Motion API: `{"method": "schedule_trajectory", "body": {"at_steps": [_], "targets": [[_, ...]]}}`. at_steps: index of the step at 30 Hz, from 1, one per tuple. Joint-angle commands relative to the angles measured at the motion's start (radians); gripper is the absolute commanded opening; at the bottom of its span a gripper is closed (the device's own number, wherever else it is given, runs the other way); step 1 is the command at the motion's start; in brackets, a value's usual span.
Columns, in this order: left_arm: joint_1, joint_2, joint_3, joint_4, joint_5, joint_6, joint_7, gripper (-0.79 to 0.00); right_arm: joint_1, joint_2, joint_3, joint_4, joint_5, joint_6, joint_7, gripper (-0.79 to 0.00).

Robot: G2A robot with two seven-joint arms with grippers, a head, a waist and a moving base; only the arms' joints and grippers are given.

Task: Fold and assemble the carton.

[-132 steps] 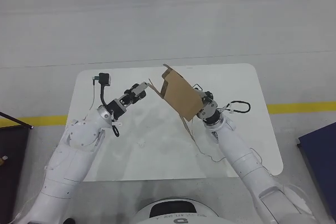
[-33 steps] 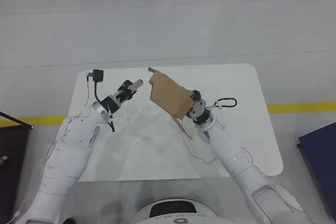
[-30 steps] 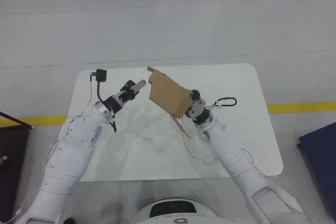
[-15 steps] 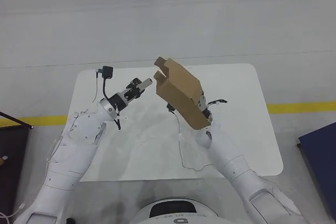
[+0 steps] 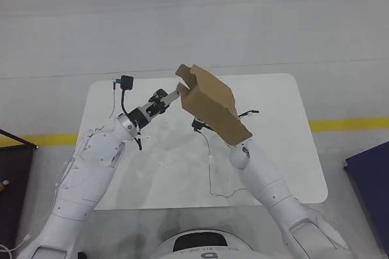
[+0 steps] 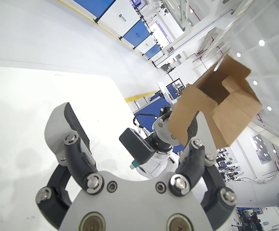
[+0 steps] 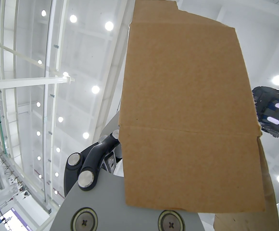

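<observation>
The brown carton [image 5: 211, 103] hangs tilted in the air above the white table [image 5: 279, 129], its open end with loose flaps pointing to the far left. My right gripper [image 6: 166, 118] holds it from below at the lower flap; in the right wrist view the carton [image 7: 187, 111] covers the fingers. My left gripper [image 5: 168, 98] sits just left of the open end with its fingers spread. In the left wrist view the carton [image 6: 216, 106] is close ahead, and one flap edge overlaps the left gripper's [image 6: 137, 123] far finger [image 6: 199, 131].
A thin cable [image 5: 211, 168] trails over the table under the right arm. A dark cart [image 5: 3, 162] stands off the left side and a dark blue panel [image 5: 382, 181] off the right. The near half of the table is bare.
The right arm has raised the carton a little further and tipped it higher. The left gripper has shifted right toward the carton's open end.
</observation>
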Motion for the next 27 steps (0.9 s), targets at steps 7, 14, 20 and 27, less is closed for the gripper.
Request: {"method": "schedule_trajectory", "body": {"at_steps": [7,14,20,27], "targets": [[0.009,-0.001,0.006,-0.01,0.024,0.005,-0.002,0.0,0.016,-0.005,-0.032,0.053,-0.179,-0.053,0.054,-0.785],[0.016,-0.002,0.009,-0.014,0.047,0.014,0.01,0.0,0.018,-0.005,-0.034,0.056,-0.189,-0.058,0.058,-0.785],[0.026,-0.002,0.004,-0.018,0.058,0.019,0.016,0.0,0.018,-0.005,-0.034,0.056,-0.189,-0.058,0.058,-0.785],[0.036,-0.001,0.001,-0.025,0.088,0.021,0.012,0.0,0.018,-0.005,-0.034,0.056,-0.189,-0.058,0.058,-0.785]]}}
